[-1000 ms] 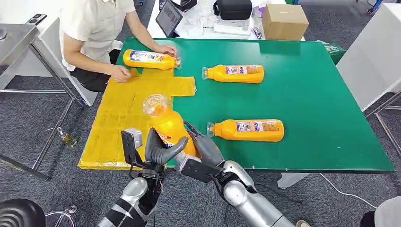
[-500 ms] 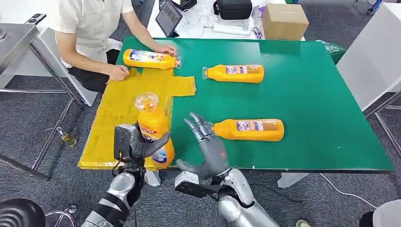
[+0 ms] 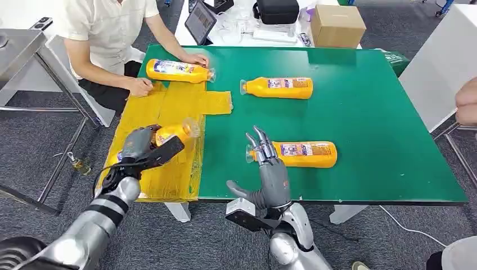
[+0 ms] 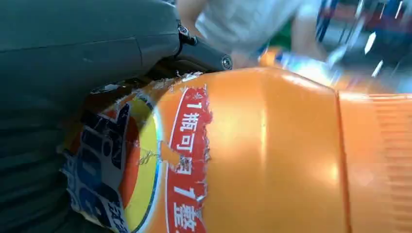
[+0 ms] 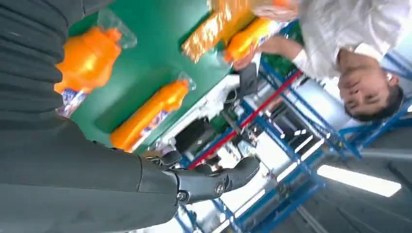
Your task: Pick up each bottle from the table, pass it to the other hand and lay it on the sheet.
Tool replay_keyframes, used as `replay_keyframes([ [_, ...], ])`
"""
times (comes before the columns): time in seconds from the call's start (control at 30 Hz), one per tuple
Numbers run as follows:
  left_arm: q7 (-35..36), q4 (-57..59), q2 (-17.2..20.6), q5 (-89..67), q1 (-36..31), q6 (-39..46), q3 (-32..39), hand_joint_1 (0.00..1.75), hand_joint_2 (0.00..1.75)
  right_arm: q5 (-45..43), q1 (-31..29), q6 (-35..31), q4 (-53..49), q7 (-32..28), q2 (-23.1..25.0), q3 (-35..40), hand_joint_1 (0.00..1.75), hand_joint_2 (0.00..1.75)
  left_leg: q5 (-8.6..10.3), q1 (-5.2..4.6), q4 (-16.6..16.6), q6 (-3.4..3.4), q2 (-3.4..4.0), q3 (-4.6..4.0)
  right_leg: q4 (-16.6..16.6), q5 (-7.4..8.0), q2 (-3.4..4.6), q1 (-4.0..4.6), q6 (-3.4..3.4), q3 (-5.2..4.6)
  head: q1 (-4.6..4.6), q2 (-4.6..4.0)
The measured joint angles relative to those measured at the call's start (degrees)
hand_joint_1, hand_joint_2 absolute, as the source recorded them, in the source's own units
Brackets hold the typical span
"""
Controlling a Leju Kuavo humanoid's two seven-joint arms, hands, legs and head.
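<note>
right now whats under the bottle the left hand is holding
The yellow sheet lies beneath the bottle, which the left hand grips over it. Whether the bottle touches the sheet cannot be told, as the hand covers its lower side.

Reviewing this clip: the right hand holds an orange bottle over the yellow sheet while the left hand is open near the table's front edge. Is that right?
Sides swapped. In the head view the left hand holds the orange bottle over the yellow sheet, and the right hand is open near the front edge.
</note>
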Motion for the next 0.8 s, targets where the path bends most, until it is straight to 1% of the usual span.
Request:
replay_keyframes([
  [0.17, 1.93, 6.06, 0.09, -3.92, -3.69, -2.89, -1.73, 1.75, 1.75, -0.94, 0.00, 1.88, -0.13, -0.55, 0.39, -0.24, 0.00, 1.75, 0.01, 0.00, 0.00, 0.00, 0.02, 0.01, 0.01, 0.00, 0.03, 0.00, 0.00, -0.03, 0.00, 0.00],
  [0.33, 2.23, 8.64, 0.09, -4.38, -5.07, -3.11, -2.52, 1.75, 1.75, -0.94, -0.01, 1.88, -0.37, -0.63, 0.63, -0.44, 0.00, 1.75, 0.00, 0.00, 0.00, -0.01, 0.02, -0.01, 0.01, -0.01, 0.02, 0.01, 0.00, -0.04, 0.00, 0.00],
  [0.43, 2.15, 9.61, 0.00, -4.58, -5.84, -5.23, -2.71, 1.75, 1.75, -1.53, -0.01, 2.36, -0.39, -0.94, 0.68, -0.46, 0.00, 1.75, 0.00, 0.00, 0.00, -0.01, 0.02, -0.01, 0.00, -0.01, 0.02, 0.01, 0.00, -0.05, 0.00, 0.00],
  [0.47, 2.08, 10.11, -0.13, -4.73, -6.15, -5.69, -2.78, 1.48, 1.75, -1.93, -0.01, 2.78, -0.39, -1.14, 0.70, -0.48, 0.00, 1.75, 0.00, 0.00, 0.00, -0.01, 0.02, -0.01, 0.00, -0.01, 0.02, 0.00, 0.00, -0.05, 0.00, 0.00],
  [0.5, 2.01, 10.48, -0.33, -5.02, -6.32, -6.17, -2.78, 0.42, 1.75, -2.17, 0.00, 2.98, -0.39, -1.29, 0.72, -0.48, 0.00, 1.75, 0.00, 0.00, 0.00, -0.01, 0.02, -0.01, 0.00, -0.01, 0.02, 0.00, 0.00, -0.04, 0.00, 0.00],
  [0.53, 1.90, 10.72, -0.53, -5.08, -6.41, -6.54, -2.78, 0.07, 1.75, -2.34, 0.01, 3.17, -0.37, -1.44, 0.77, -0.48, 0.00, 1.75, 0.00, 0.00, 0.00, 0.00, 0.02, 0.00, 0.00, -0.01, 0.02, 0.00, 0.00, -0.04, -0.02, 0.00],
  [0.6, 1.10, 11.42, -1.22, -4.82, -6.51, -7.67, -2.78, 0.00, 1.75, -3.06, 0.02, 3.78, -0.37, -1.73, 1.03, -0.48, 0.00, 1.75, 0.01, -0.01, 0.00, 0.00, 0.00, 0.00, 0.00, -0.01, 0.00, 0.00, 0.00, -0.02, 0.00, 0.00],
  [0.8, -0.81, 12.91, -2.86, -2.98, -6.48, -10.79, -2.78, 0.00, 1.75, -4.22, 0.33, 3.80, 0.02, -2.47, 1.18, -0.48, 0.00, 1.75, 0.00, -0.01, 0.00, 0.00, 0.00, 0.00, 0.00, -0.01, 0.00, 0.00, 0.00, 0.00, -0.02, 0.00],
])
